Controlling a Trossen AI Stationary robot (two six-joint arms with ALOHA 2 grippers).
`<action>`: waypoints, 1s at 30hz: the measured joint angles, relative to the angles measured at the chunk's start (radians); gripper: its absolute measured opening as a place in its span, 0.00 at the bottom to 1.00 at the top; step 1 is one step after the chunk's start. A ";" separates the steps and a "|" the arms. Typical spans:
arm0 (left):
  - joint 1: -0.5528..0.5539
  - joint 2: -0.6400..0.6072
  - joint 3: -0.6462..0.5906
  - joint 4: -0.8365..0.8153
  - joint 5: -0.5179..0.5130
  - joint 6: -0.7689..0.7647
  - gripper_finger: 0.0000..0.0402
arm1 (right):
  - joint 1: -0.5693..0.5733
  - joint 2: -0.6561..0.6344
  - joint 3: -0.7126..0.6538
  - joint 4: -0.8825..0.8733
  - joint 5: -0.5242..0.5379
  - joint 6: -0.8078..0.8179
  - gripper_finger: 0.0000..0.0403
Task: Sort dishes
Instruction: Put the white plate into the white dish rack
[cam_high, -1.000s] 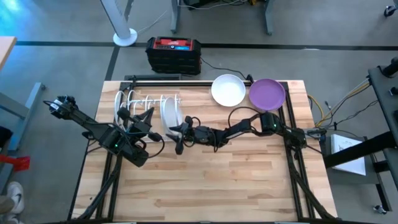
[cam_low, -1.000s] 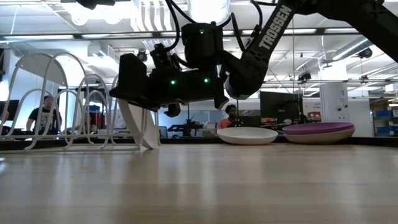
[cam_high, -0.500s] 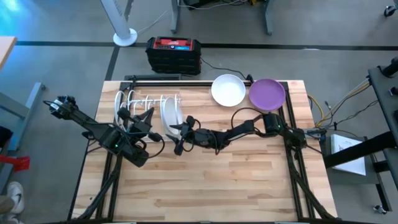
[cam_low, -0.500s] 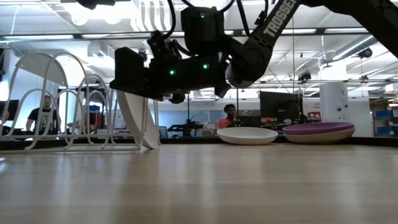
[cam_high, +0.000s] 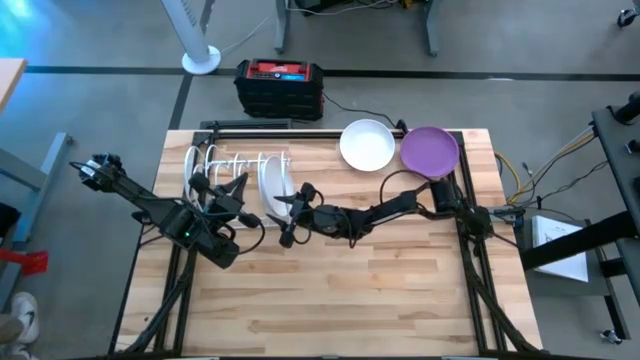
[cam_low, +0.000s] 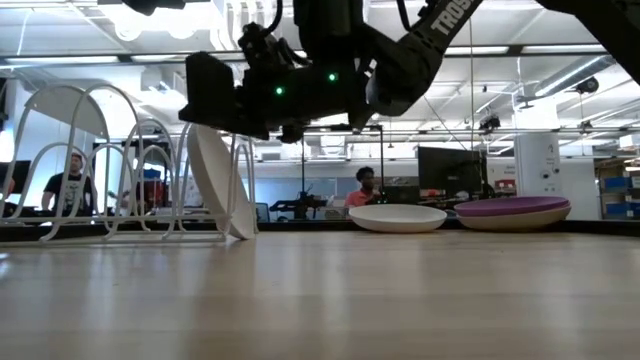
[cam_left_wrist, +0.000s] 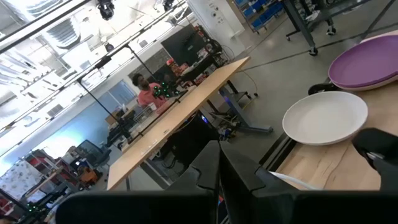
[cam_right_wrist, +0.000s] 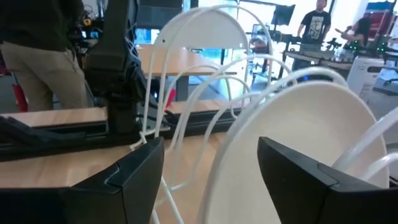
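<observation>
We see the right gripper higher than a second ago: in the low view its dark body then overlapped the top of the white plate, and it now sits at the plate's rim with its fingers spread wide on either side of it. The smooth, round plate stands on edge, tilted, at the open end of the white wire rack, its lower edge on the pale wood-plank table. From the right wrist, the two dark fingers stand well apart on either side of the plate's glossy curve, with the rack's thin arched wires behind.

The left gripper has not shifted from beside the rack; its fingers look pressed together in the left wrist view, grasping nothing.

At the table's far edge a shallow white bowl and a matte purple plate lie flat just beside each other, as before.

People show in the room beyond.
</observation>
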 joint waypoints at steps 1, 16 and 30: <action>0.000 0.000 0.000 0.000 0.000 0.000 0.00 | 0.002 -0.006 0.000 -0.006 -0.001 0.000 0.63; 0.000 0.000 0.000 0.004 0.000 0.000 0.00 | 0.025 -0.250 -0.014 -0.271 -0.013 -0.129 0.65; -0.004 0.000 0.018 0.035 -0.001 0.026 0.00 | -0.154 -0.637 -0.425 -0.391 0.025 -0.047 0.61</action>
